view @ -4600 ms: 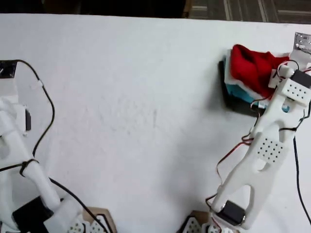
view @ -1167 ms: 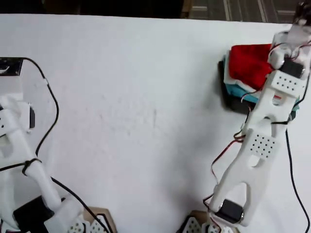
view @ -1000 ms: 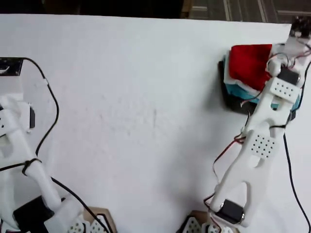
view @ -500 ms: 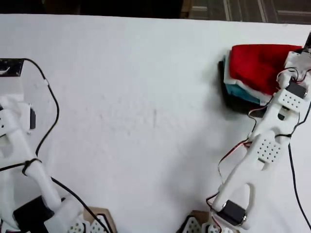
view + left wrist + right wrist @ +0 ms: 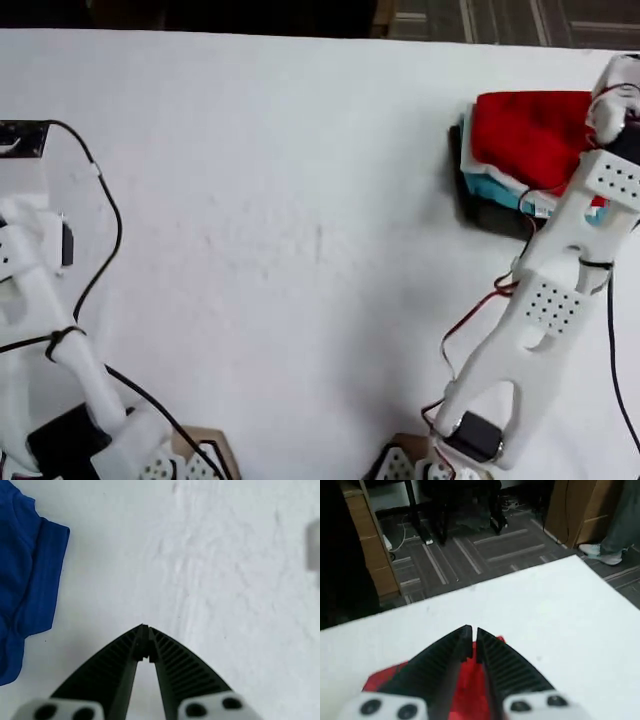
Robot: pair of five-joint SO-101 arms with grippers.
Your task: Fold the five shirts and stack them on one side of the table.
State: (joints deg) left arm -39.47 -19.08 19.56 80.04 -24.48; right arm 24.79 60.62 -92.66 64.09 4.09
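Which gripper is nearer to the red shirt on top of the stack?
The right. The right gripper hangs just above the red shirt, at its edge; the left gripper is at the table's opposite side, beside a blue shirt.

No readable txt, labels, nos. or signs on anything in any view.

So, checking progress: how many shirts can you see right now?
5: a red shirt tops the stack, with white, teal and black edges beneath; a blue shirt lies near the left gripper. Others may be hidden.
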